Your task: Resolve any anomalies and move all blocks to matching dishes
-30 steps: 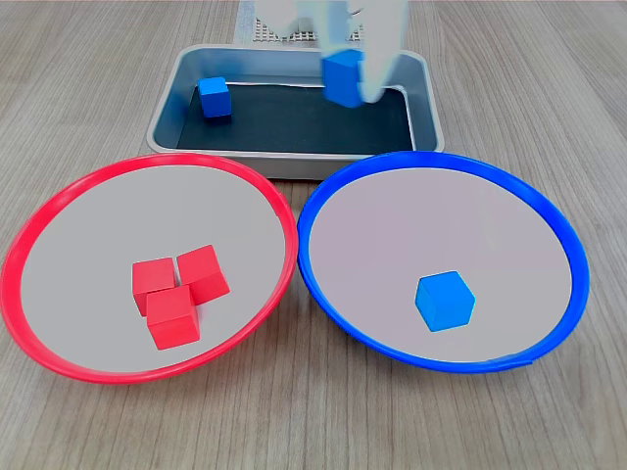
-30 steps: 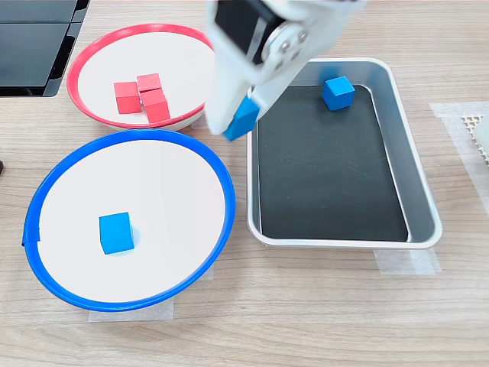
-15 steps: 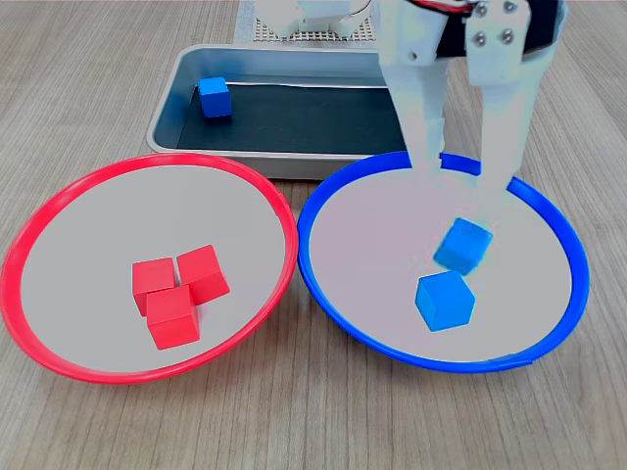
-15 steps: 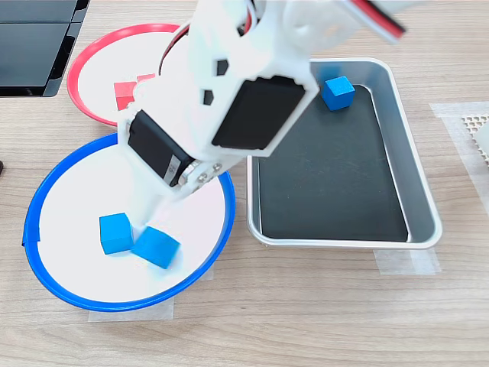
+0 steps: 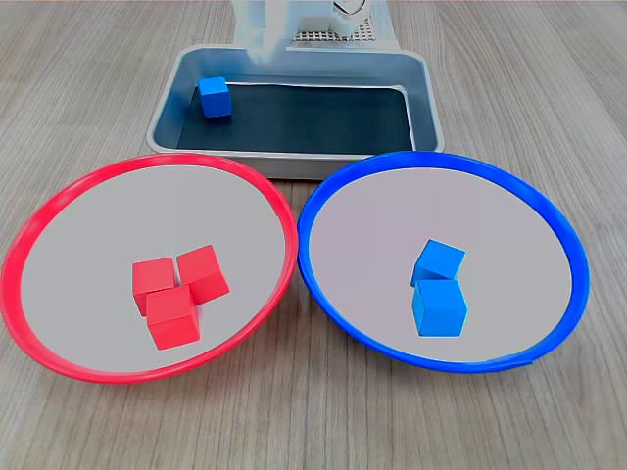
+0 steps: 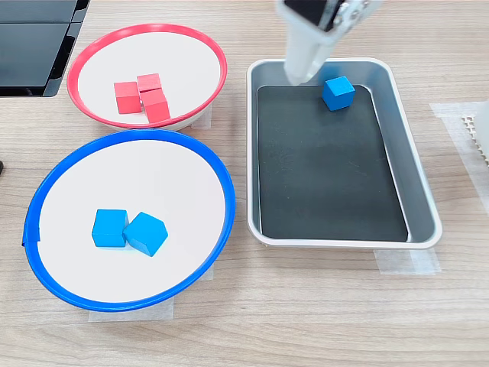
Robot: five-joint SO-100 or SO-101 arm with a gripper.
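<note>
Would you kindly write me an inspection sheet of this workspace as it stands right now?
Surface: wooden table, with tape strips at the tray's and blue dish's near edges.
Job's things: red dish holds three red blocks, touching. Blue dish holds two blue blocks, touching. A third blue block sits in the grey tray.
Clutter: white mesh at the second exterior view's right edge; black object at its top left.
Grippers: pincer above the tray beside the third blue block; open or shut cannot be told.
Cables: nothing seen clearly.
Surroundings: nothing seen.
</note>
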